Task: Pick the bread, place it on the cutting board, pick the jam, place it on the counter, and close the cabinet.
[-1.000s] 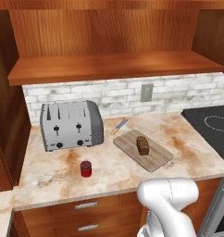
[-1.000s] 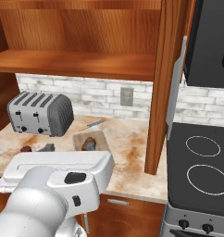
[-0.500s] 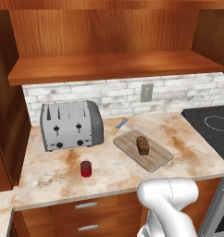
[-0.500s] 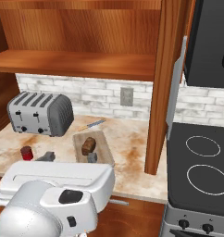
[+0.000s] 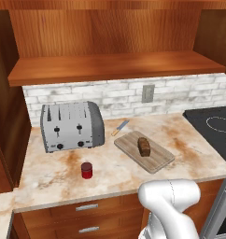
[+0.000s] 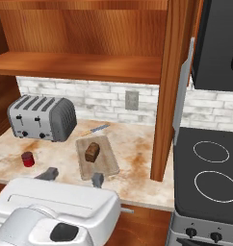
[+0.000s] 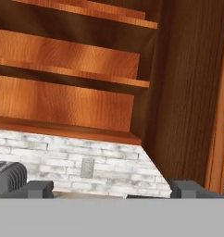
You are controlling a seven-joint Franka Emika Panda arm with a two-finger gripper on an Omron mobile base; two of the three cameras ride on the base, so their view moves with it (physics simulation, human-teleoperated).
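The bread [image 5: 144, 146] already lies on the cutting board [image 5: 157, 161], and the jam [image 5: 87, 170] stands upright on the tabletop [image 5: 59, 182], in front of the toaster [image 5: 71, 126] and well apart from the board. So I judge that 2 of the 3 parts are done and only the closing of the cabinet is left.

The pincer [image 6: 72, 177] is wide, with nothing between its 2 tips, and it hangs low in front of the tabletop edge, near the board. In the hand view it looks up and forward into the cabinet shelves [image 7: 72, 60].

The coming move turns on the cabinet door [image 6: 171, 91]. It stands open, turned edge-on toward the robot, to the right of the pincer and higher than it. Its long axis is vertical, and the silver bar handle [image 6: 183, 86] runs the same way along its front edge. The pincer must probably rise and go to the right to push this door.

A small knife [image 5: 120, 127] lies behind the board, beside the toaster, and the stove [image 6: 210, 178] is to the right of the door. Nothing stands between the pincer and the door.
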